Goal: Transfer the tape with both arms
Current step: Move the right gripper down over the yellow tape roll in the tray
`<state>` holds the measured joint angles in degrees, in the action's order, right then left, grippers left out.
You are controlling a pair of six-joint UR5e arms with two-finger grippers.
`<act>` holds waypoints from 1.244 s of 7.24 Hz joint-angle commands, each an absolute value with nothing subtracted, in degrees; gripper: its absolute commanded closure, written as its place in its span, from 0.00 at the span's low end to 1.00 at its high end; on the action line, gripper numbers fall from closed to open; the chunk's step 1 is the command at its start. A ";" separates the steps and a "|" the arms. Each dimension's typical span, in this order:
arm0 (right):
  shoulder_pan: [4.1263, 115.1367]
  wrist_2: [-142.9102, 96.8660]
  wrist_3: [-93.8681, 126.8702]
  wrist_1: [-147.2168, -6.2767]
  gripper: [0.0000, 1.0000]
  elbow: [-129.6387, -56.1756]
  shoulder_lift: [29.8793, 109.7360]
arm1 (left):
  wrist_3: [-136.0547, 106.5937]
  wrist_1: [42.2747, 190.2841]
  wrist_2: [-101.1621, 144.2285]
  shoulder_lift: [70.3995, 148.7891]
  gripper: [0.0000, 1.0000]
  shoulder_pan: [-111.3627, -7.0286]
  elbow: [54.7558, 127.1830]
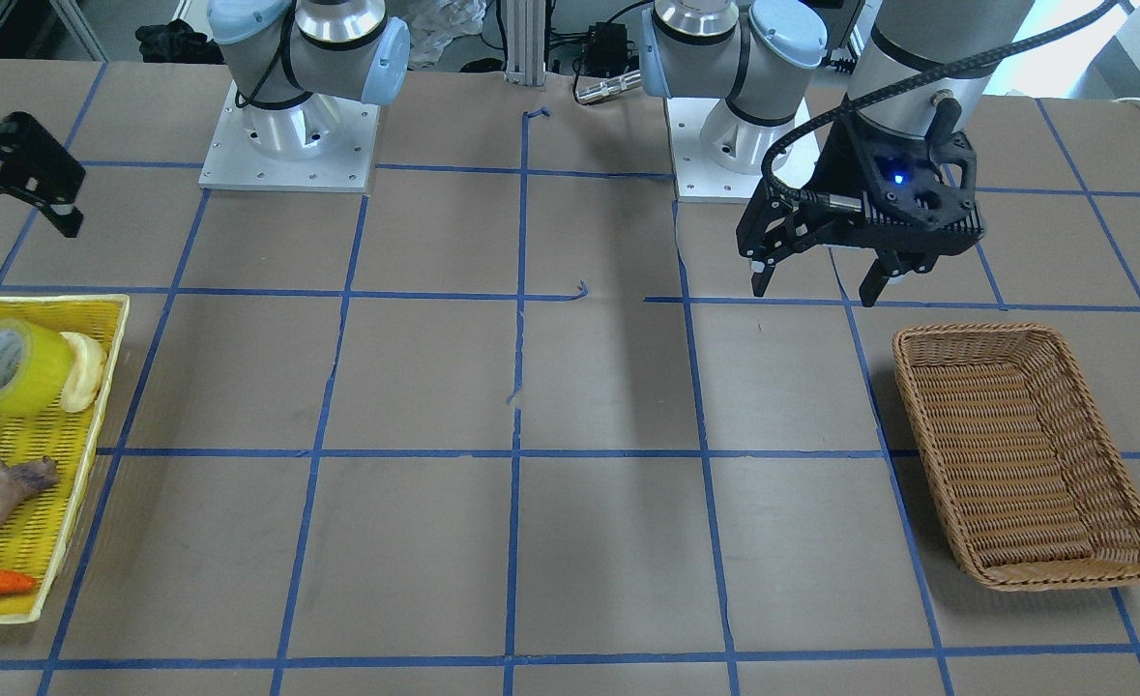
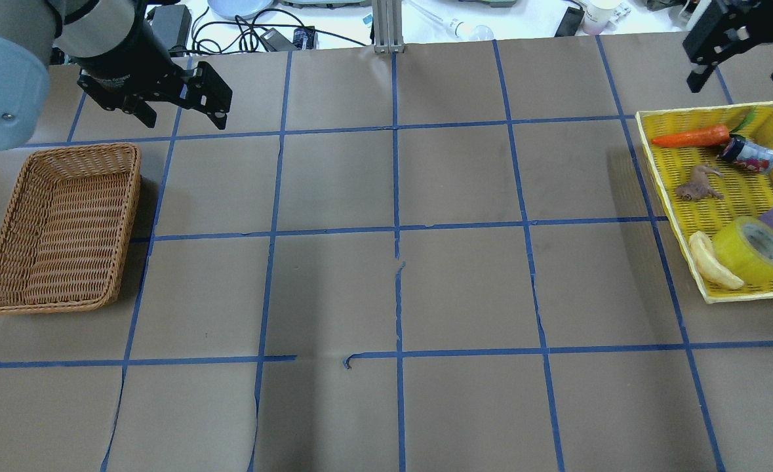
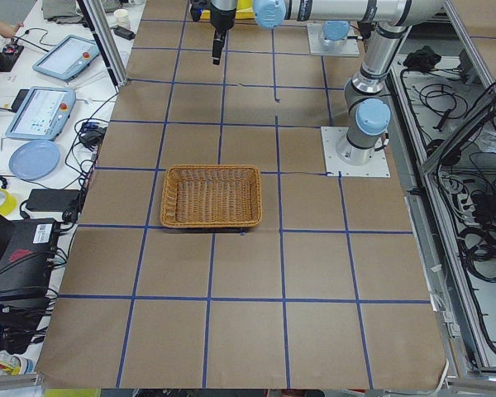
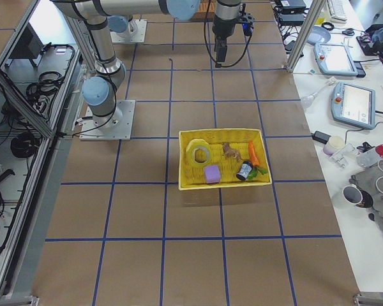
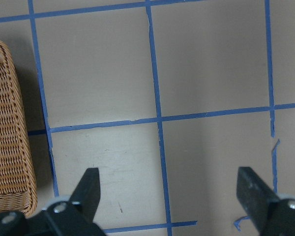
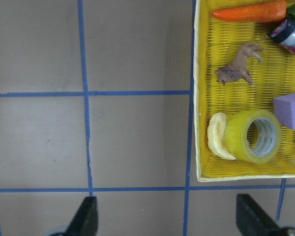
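The yellow tape roll (image 2: 753,250) lies on its side in the yellow basket (image 2: 648,170), against a pale banana piece (image 2: 711,261). It also shows in the front view (image 1: 14,367), the right-side view (image 4: 199,152) and the right wrist view (image 6: 253,136). My right gripper (image 2: 739,84) is open and empty, raised beyond the basket's far end, away from the tape. My left gripper (image 2: 183,120) is open and empty, raised beyond the far end of the brown wicker basket (image 2: 130,216). The left wrist view shows its fingers spread over bare table (image 5: 169,189).
The yellow basket (image 6: 196,98) also holds a carrot (image 6: 248,11), a brown toy animal (image 6: 238,69), a purple block (image 6: 291,109) and a small can (image 6: 291,33). The wicker basket (image 1: 910,387) holds nothing. Brown paper with blue tape lines covers the table between the baskets.
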<state>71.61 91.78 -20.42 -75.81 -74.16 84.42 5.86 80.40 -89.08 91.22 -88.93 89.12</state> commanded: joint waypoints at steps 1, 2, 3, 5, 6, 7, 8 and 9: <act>60.52 90.54 -47.57 -76.28 0.00 -74.53 80.97 | 5.89 80.33 -89.12 91.23 0.00 -88.86 89.12; 56.81 86.96 -54.07 -77.77 0.00 -76.18 77.64 | 5.89 80.42 -89.21 91.23 0.00 -88.94 89.12; 55.12 86.05 -57.62 -83.44 0.00 -79.33 75.00 | 5.89 80.33 -89.12 91.32 0.00 -88.86 89.21; 51.79 79.50 -71.88 -100.44 0.00 -90.55 72.00 | 5.71 80.42 -89.21 91.49 0.00 -88.94 89.12; 49.94 78.67 -71.55 -102.55 0.00 -94.88 71.29 | 5.54 80.33 -89.21 91.49 0.00 -88.77 89.12; 49.23 80.05 -71.02 -102.39 0.00 -97.36 71.02 | 5.45 80.42 -89.38 91.32 0.00 -88.86 89.21; 47.74 82.59 -70.75 -101.96 0.00 -98.95 71.02 | 5.45 80.42 -89.38 91.32 0.00 -88.77 89.21; 47.55 85.31 -70.49 -101.95 0.00 -100.79 71.28 | 5.45 80.42 -89.30 91.32 0.00 -88.86 89.21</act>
<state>48.37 82.26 -70.73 -101.90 -98.27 71.16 5.47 80.41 -89.34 91.34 -88.81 89.20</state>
